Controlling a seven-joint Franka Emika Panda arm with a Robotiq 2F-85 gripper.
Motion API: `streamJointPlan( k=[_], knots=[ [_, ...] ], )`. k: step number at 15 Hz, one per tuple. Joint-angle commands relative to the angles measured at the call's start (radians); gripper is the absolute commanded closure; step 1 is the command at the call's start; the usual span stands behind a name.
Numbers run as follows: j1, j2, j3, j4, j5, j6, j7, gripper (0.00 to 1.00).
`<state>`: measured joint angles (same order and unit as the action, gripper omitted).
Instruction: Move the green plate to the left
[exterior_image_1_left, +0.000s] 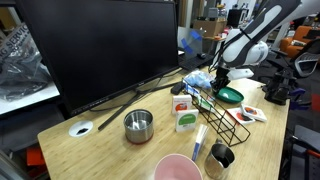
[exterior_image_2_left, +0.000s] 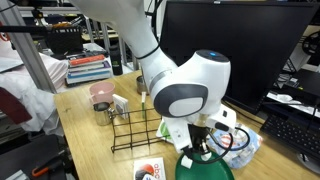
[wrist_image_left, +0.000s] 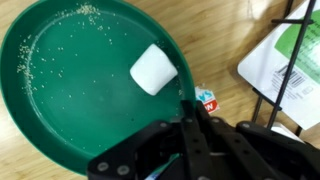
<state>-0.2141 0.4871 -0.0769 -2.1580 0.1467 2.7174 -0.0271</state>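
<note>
Gripper (wrist_image_left: 196, 108) clamps green plate (wrist_image_left: 80, 95) rim (jaws closed).

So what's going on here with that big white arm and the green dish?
A white robot arm is working on a round, shallow, bright green plastic plate at one end of a wooden table, beside a black wire rack. Its gripper sits at the plate's rim, fingers drawn together, apparently pinching it. A small white block and scattered crumbs lie in the plate. A small shiny steel bowl and a pale pink round dish stand apart from it.
</note>
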Motion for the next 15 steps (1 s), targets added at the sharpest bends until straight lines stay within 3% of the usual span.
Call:
streamJointPlan(
  k=[1, 6, 15],
  knots=[
    [0.02, -0.037, -0.017, -0.038, -0.013, 0.017, 0.023, 0.98],
    [0.024, -0.067, -0.008, -0.069, -0.009, 0.055, 0.006, 0.98],
    [0.096, -0.154, -0.076, -0.15, -0.101, 0.121, 0.089, 0.98]
  ],
)
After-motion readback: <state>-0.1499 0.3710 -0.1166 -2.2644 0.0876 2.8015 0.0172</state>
